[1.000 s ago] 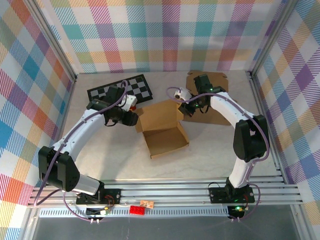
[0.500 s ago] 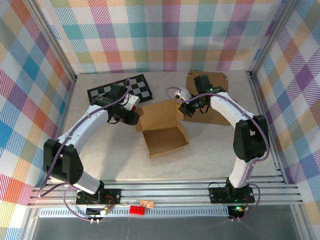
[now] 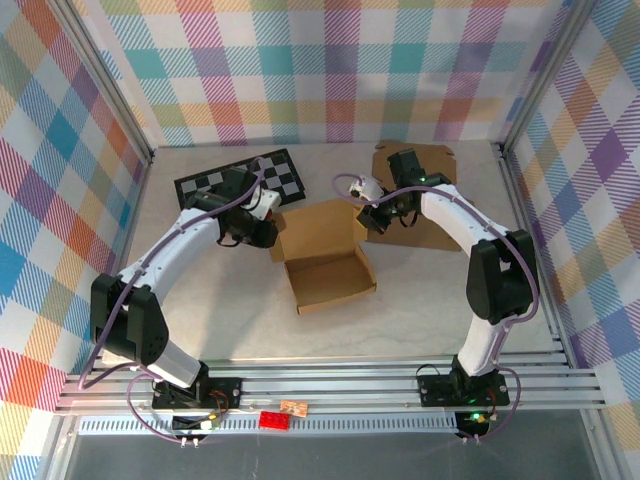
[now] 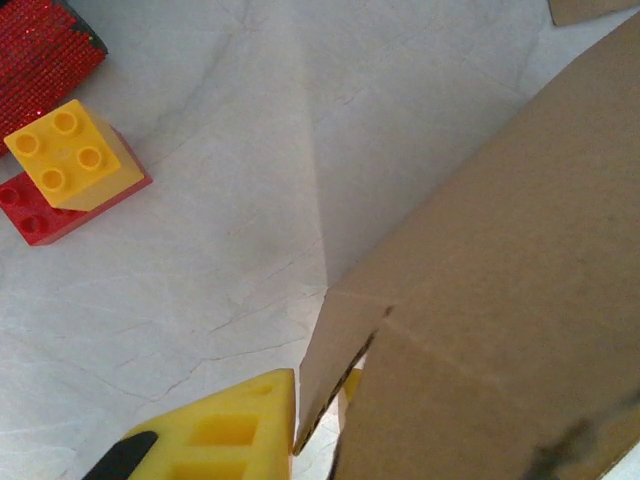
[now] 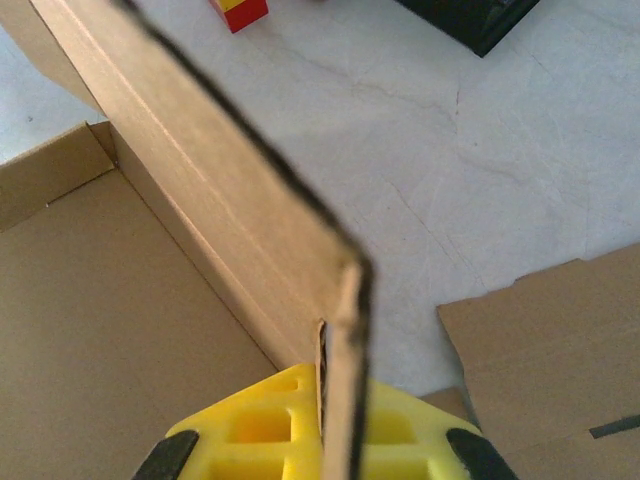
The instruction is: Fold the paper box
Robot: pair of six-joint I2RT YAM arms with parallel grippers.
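The brown paper box (image 3: 325,262) lies open in the middle of the table with its walls partly raised. My left gripper (image 3: 270,232) is at the box's left wall. In the left wrist view a thin cardboard flap (image 4: 335,340) stands between its yellow fingers (image 4: 215,430), which are still closing on it. My right gripper (image 3: 362,222) is at the box's back right corner. It is shut on the upright wall edge (image 5: 340,330), with a yellow finger on each side and the box floor (image 5: 110,330) to its left.
A black-and-white checkered mat (image 3: 245,175) lies at the back left. A flat cardboard sheet (image 3: 425,190) lies at the back right under the right arm. A yellow brick on a red one (image 4: 70,165) sits near the left gripper, beside a red glittery item (image 4: 40,50).
My left gripper has moved right to the box's left wall and is still closing its fingers around the flap. The right arm and the box have stayed put.
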